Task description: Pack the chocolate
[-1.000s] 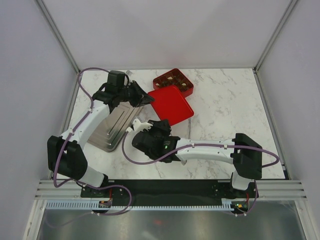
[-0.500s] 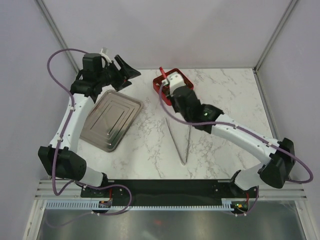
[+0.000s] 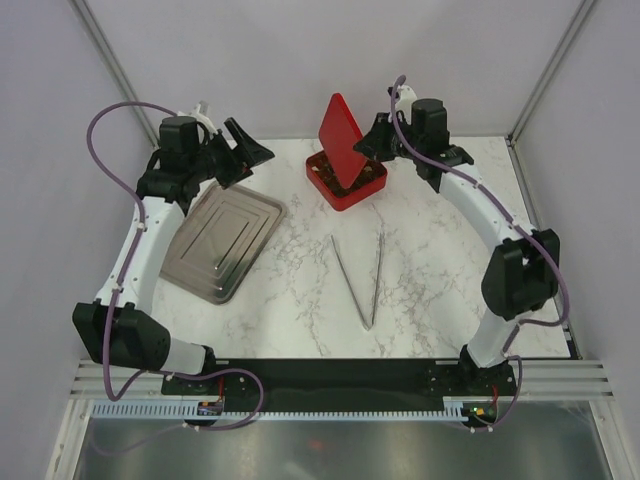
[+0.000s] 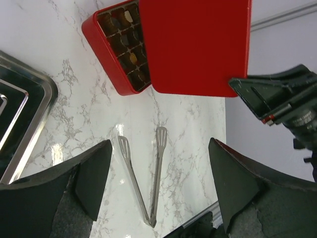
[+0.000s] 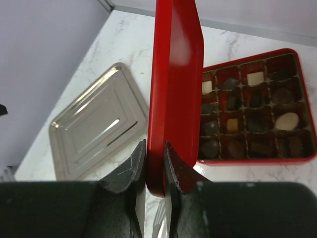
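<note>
The left arm (image 3: 140,250) stretches up the left side of the surface (image 3: 440,270) to its far-left corner. Its wrist is turned inward, toward the middle. The left jaws are spread wide and released, holding nothing and touching nothing. They hang in the air just past the far corner of the steel tray (image 3: 220,238), and the left wrist view shows both black fingers (image 4: 94,168) standing well apart.

The right arm (image 3: 480,210) runs up the right side and bends inward at the far edge. The right jaws are clenched on one edge of the red lid (image 5: 176,74), with a finger pressed on each face. The lid stands nearly on edge in the air above the left part of the open red box (image 5: 257,159). Whether it touches the box cannot be told.

The chocolate (image 5: 255,100) sits in the gridded compartments of that box at the far middle of the surface, mostly dark pieces with a few pale ones. Part of the grid is hidden behind the lid.

The steel tongs (image 3: 362,275) lie in an open V on the bare surface nearer the arm bases, tips toward the box, well apart from both jaws.
</note>
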Controlling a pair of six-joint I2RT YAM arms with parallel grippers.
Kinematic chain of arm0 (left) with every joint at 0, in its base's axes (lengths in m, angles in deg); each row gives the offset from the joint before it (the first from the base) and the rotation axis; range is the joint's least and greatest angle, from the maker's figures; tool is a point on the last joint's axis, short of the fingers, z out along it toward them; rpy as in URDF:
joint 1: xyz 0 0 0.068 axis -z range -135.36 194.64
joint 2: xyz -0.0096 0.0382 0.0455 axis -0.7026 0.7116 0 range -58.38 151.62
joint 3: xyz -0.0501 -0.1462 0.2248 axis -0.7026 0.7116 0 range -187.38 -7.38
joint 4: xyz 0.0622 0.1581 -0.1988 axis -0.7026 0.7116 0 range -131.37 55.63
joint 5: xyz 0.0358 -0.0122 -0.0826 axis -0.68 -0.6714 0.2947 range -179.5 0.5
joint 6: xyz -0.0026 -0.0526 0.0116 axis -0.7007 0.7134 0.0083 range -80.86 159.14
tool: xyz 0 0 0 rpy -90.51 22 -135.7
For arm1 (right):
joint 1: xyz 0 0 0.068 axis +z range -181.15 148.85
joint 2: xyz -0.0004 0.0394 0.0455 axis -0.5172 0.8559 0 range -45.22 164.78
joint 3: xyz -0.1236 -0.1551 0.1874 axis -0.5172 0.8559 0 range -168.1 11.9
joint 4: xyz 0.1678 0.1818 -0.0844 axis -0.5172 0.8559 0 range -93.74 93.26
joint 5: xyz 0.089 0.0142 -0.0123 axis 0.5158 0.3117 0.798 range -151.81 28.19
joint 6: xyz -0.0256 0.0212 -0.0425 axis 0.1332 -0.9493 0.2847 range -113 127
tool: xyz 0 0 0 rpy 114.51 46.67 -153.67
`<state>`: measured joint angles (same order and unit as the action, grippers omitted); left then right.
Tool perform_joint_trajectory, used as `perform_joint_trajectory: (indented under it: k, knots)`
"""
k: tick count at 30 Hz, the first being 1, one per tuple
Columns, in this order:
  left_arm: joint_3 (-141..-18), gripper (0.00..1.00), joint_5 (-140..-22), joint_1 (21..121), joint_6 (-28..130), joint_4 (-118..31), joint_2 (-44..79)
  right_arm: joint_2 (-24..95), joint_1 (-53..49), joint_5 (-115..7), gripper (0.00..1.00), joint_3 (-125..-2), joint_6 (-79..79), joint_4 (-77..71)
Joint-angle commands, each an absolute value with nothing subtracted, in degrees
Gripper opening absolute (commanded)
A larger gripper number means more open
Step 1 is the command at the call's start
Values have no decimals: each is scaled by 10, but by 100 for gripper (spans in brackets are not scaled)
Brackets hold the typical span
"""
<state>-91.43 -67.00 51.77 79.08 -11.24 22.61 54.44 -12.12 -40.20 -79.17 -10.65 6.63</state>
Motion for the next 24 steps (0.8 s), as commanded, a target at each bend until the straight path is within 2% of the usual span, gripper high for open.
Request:
perform_joint_trajectory:
  k: [1, 7, 12, 16, 17, 19, 24]
  knots:
    - [-889, 86, -681, 518, 757, -185, 210, 612, -156, -202, 0, -849, -198, -24]
    - [-833, 75, -652, 525, 785, -295, 254, 725, -209, -94, 0, -907, -315, -136]
    - [-842, 67, -643, 554, 800, -355, 320, 801, -246, -20, 0, -904, -541, -383]
    - [-864, 59, -629, 569, 823, -386, 381, 837, -253, 3, 0, -920, -603, -445]
    - [-868, 50, -626, 570, 833, -393, 402, 843, -256, 6, 0, -922, -608, -447]
    - [-880, 45, -629, 576, 838, -405, 417, 857, -260, 16, 0, -924, -631, -469]
    - [-911, 20, -653, 593, 842, -411, 473, 892, -263, 35, 0, -942, -668, -487]
